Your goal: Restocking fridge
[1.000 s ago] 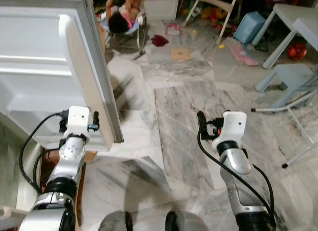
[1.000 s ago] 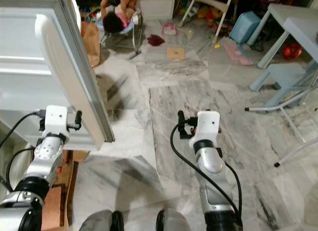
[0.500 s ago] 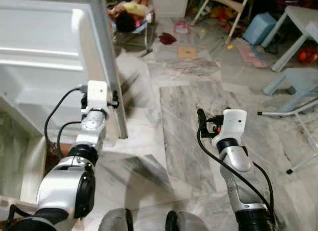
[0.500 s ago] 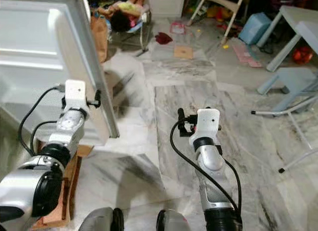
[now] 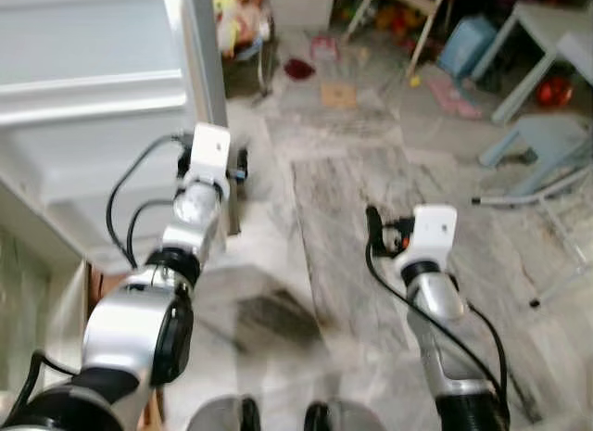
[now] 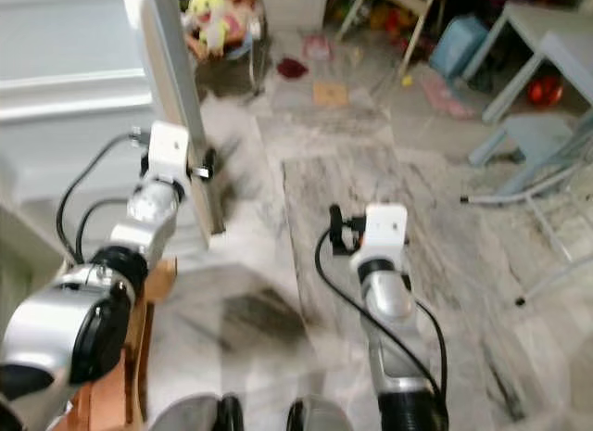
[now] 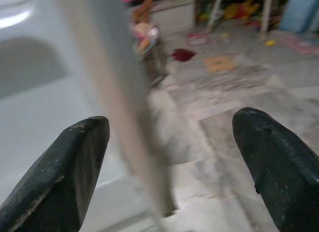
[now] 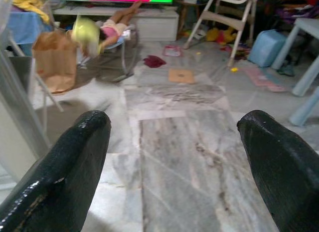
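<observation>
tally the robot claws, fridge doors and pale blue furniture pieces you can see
robot claws: 2, left claw open astride the fridge door's edge, right claw open over the floor
fridge doors: 1, the open fridge door
pale blue furniture: 2, table and stool
total: 5

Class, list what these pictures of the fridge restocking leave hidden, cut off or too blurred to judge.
- Fridge interior: cut off at the eye views' left edge; contents unseen.
- Fridge door: its outer face is turned away.
- Left gripper: the door edge stands between its open fingers; contact is blurred.
- Right gripper: open, empty.
- Floor clutter: partly hidden behind chair legs.
</observation>
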Motion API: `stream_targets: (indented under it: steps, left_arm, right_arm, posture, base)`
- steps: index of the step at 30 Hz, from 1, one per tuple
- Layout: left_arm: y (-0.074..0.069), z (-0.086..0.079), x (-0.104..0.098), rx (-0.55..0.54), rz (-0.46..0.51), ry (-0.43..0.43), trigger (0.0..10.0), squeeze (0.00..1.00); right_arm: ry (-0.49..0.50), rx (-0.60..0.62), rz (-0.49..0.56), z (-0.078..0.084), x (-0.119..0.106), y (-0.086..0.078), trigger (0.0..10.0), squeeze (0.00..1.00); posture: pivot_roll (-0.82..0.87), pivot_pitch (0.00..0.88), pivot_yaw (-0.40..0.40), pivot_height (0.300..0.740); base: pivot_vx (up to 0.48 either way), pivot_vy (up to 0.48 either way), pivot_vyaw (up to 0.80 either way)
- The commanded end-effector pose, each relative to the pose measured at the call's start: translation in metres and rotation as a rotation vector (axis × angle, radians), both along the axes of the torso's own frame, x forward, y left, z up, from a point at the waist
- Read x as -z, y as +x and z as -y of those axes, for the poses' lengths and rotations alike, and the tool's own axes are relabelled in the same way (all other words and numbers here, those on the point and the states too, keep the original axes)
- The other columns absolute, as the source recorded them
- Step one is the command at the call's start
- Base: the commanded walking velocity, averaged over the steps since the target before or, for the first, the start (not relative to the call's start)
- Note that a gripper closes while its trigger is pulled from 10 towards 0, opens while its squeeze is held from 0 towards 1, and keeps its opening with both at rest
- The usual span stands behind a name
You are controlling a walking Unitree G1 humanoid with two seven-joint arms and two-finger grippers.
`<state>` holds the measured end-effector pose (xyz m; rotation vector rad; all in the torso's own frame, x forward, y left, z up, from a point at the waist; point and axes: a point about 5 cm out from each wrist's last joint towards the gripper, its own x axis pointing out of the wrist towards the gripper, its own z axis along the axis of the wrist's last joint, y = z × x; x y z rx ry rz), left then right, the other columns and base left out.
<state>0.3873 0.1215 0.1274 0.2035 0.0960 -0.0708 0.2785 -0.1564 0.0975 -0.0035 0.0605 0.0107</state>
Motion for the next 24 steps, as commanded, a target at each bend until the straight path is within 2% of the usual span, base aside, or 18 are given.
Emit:
stream_targets:
  steps: [1,8,12,14,18,19,20,24]
  left_arm:
    - [0.001,0.002,-0.002,0.003,0.001,0.014,10.0,0.0]
    - [-0.009,0.002,0.014,0.029,0.008,0.036,10.0,0.0]
    - [-0.021,-0.014,0.029,0.024,0.025,0.03,10.0,0.0]
    - [-0.024,-0.017,0.03,0.023,0.029,0.033,10.0,0.0]
    - [-0.042,-0.039,0.041,0.005,0.076,0.038,10.0,0.0]
    - [-0.042,-0.039,0.041,0.005,0.076,0.038,10.0,0.0]
    - [-0.052,-0.048,0.044,0.009,0.084,0.057,10.0,0.0]
    - [-0.062,-0.054,0.044,-0.008,0.098,0.068,10.0,0.0]
  right_arm:
    - [0.002,0.014,0.006,0.002,-0.001,0.002,10.0,0.0]
    - [0.006,0.014,0.008,0.002,0.0,0.001,10.0,0.0]
    - [0.013,0.014,0.003,0.001,0.002,0.0,10.0,0.0]
    - [0.015,0.014,0.003,0.001,0.002,0.0,10.0,0.0]
    - [0.03,0.005,0.012,-0.001,0.001,0.002,10.0,0.0]
    - [0.03,0.005,0.012,-0.001,0.001,0.002,10.0,0.0]
    - [0.032,0.001,0.017,-0.002,-0.001,0.005,10.0,0.0]
    - [0.033,-0.001,0.024,-0.002,-0.005,0.008,10.0,0.0]
  posture:
    - [-0.06,0.049,-0.049,0.74]
    - [-0.06,0.045,-0.047,0.74]
    - [-0.05,0.046,-0.049,0.74]
    - [-0.04,0.047,-0.05,0.74]
    - [-0.02,0.054,-0.051,0.74]
    - [-0.02,0.054,-0.051,0.74]
    - [0.0,0.074,-0.047,0.74]
    - [0.01,0.091,-0.045,0.74]
  base:
    - [0.0,0.0,0.0]
    - [0.0,0.0,0.0]
    - [0.0,0.0,0.0]
    - [0.0,0.0,0.0]
    - [0.0,0.0,0.0]
    - [0.0,0.0,0.0]
    - [0.0,0.0,0.0]
    - [0.0,0.0,0.0]
